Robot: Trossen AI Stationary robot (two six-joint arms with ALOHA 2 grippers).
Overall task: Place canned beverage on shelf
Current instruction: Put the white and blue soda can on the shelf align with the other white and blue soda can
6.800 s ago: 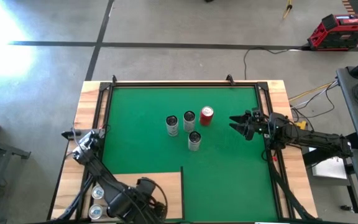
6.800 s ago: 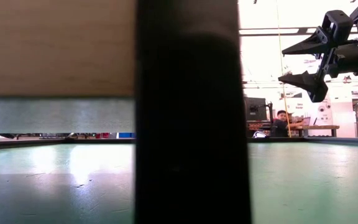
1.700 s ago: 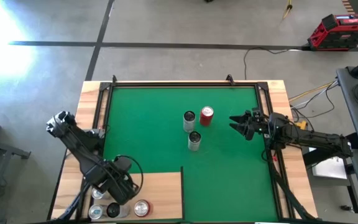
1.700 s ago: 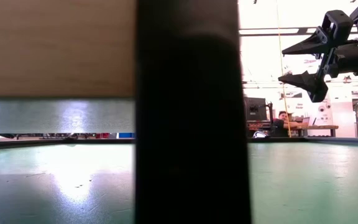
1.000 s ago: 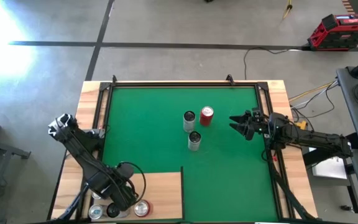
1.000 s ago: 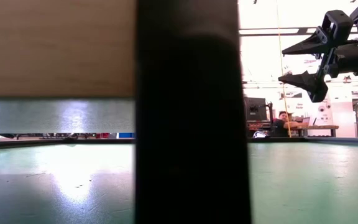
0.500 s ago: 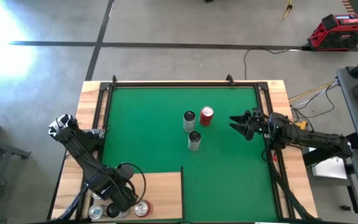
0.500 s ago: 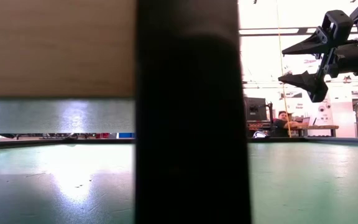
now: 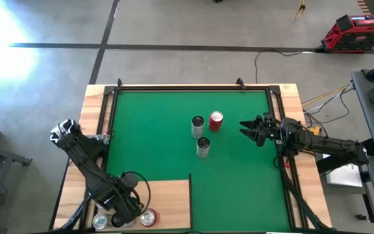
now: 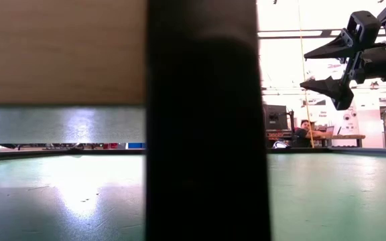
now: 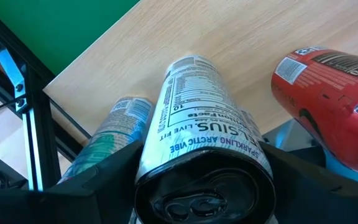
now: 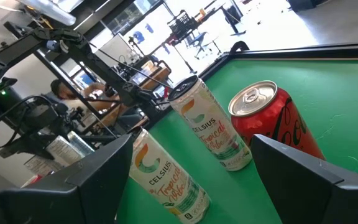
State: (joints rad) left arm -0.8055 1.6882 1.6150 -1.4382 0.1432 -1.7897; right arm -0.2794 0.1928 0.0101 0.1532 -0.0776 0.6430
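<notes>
At the lower left of the high view, the left gripper (image 9: 123, 211) straddles the white can (image 11: 205, 134) standing on the shelf (image 9: 167, 198), whether gripping or loosened unclear; it should open fully and withdraw without tipping it.
</notes>
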